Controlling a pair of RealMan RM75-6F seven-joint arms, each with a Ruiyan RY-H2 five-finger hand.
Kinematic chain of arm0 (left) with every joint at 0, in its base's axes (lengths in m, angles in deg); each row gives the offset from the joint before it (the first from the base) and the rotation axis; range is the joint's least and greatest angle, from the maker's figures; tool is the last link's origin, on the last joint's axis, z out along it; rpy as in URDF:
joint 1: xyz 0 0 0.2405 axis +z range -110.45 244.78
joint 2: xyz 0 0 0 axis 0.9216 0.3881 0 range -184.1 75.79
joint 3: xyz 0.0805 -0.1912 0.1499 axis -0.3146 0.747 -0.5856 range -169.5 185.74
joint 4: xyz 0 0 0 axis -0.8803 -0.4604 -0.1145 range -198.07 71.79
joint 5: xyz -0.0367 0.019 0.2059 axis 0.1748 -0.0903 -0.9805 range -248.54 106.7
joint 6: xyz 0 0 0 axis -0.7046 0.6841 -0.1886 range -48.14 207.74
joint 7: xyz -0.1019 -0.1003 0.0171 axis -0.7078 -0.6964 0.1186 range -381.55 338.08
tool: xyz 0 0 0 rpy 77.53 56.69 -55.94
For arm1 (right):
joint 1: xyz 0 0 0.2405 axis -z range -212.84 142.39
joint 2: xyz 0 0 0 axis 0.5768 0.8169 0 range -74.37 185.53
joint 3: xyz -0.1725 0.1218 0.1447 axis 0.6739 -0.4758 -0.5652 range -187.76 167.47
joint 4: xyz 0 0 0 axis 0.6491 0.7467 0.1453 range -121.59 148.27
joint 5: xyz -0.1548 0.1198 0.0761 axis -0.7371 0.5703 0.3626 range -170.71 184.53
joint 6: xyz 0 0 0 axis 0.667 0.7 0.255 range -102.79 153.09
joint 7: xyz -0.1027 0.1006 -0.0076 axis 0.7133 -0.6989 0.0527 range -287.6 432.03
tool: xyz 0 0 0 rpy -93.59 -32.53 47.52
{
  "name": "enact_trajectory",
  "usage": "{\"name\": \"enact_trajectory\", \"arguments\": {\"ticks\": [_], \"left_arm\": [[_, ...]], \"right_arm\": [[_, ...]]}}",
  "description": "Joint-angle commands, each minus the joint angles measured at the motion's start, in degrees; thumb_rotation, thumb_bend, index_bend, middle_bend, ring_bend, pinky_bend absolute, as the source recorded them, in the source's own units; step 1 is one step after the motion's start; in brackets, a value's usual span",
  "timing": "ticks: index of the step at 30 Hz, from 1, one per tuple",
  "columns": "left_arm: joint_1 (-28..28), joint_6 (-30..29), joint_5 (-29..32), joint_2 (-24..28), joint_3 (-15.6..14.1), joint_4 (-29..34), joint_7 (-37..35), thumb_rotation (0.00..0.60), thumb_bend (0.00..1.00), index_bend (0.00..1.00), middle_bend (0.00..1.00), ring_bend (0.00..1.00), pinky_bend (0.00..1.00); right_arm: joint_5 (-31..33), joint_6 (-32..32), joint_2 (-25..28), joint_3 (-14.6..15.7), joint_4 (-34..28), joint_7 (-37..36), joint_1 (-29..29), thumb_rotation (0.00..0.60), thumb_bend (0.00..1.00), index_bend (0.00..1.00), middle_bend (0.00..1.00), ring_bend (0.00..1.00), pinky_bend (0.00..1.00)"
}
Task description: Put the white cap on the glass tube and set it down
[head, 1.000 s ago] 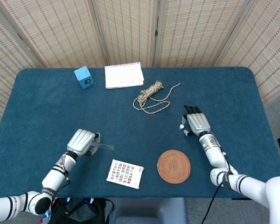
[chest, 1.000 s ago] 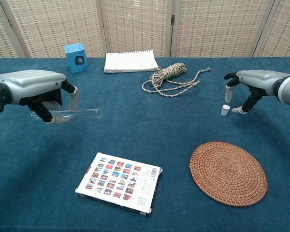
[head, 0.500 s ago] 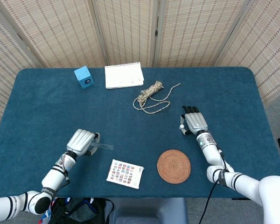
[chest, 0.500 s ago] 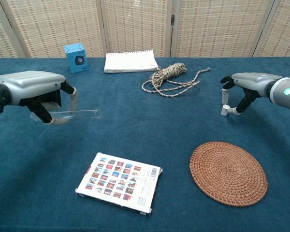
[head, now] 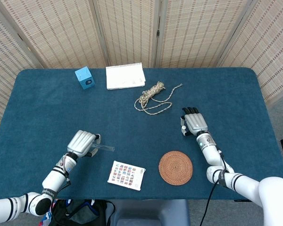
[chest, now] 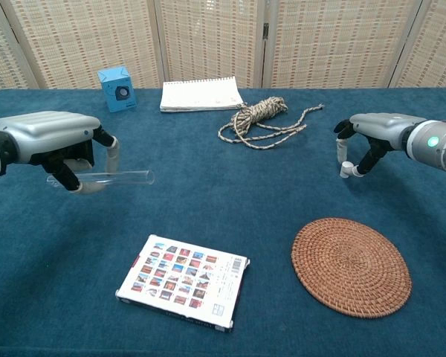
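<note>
Moved: right hand (chest: 372,134) has been brought over the cap (chest: 345,169), fingers touching it; grasp cannot be told.
Left hand (chest: 56,141): tube (chest: 115,178) gripped level.

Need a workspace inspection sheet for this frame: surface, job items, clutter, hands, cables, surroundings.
Surface: blue cloth table.
Job items: tube held level off the table in left hand; cap on the cloth at right hand's fingertips.
Clutter: blue cube, notebook, rope, picture card, wicker mat.
Hands: left hand grips tube; right hand closing around cap, grasp unclear.
Cables: black cable along right arm.
Surroundings: woven screens behind the table.
</note>
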Motion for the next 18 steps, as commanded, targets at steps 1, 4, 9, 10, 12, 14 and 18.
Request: {"name": "enact_trajectory", "arguments": {"ticks": [1, 4, 9, 10, 12, 14, 18], "left_arm": [[0.1, 0.0, -0.1, 0.0, 0.0, -0.1, -0.1, 0.600, 0.41, 0.55, 0.97, 0.99, 1.00], [0.1, 0.1, 0.0, -0.1, -0.1, -0.2, -0.3, 0.600, 0.41, 0.55, 0.97, 0.99, 1.00], [0.1, 0.5, 0.5, -0.1, 0.2, -0.3, -0.8, 0.600, 0.41, 0.55, 0.97, 0.99, 1.00], [0.0, 0.7, 0.6, 0.0, 0.4, -0.3, -1.0, 0.600, 0.41, 0.55, 0.97, 0.99, 1.00], [-0.2, 1.1, 1.1, 0.4, 0.9, 0.1, -1.7, 0.600, 0.41, 0.55, 0.97, 0.99, 1.00], [-0.4, 1.8, 1.8, 0.9, 1.6, 0.7, -2.8, 0.600, 0.41, 0.55, 0.97, 0.99, 1.00], [-1.0, 3.7, 3.5, 2.4, 3.3, 2.0, -5.5, 0.600, 0.41, 0.55, 0.97, 0.99, 1.00]], "right_arm": [[0.2, -0.1, -0.1, -0.1, 0.1, 0.3, -0.1, 0.600, 0.33, 0.51, 0.10, 0.00, 0.00], [0.4, -0.1, -0.2, -0.2, 0.2, 0.7, -0.1, 0.600, 0.35, 0.53, 0.13, 0.00, 0.00], [0.0, 0.8, 0.7, -0.6, -1.5, 0.4, 0.3, 0.600, 0.40, 0.58, 0.16, 0.00, 0.00], [-0.4, 1.2, 1.3, -0.7, -2.6, 0.2, 0.4, 0.600, 0.40, 0.59, 0.17, 0.00, 0.00], [-1.2, 2.1, 2.9, -1.0, -5.0, -0.1, 0.7, 0.600, 0.41, 0.61, 0.19, 0.00, 0.00], [-1.9, 3.0, 4.5, -1.3, -7.6, -0.4, 0.9, 0.600, 0.42, 0.63, 0.20, 0.00, 0.00], [-3.9, 5.7, 9.1, -2.3, -15.3, -1.3, 1.8, 0.600, 0.44, 0.66, 0.22, 0.00, 0.00]]}}
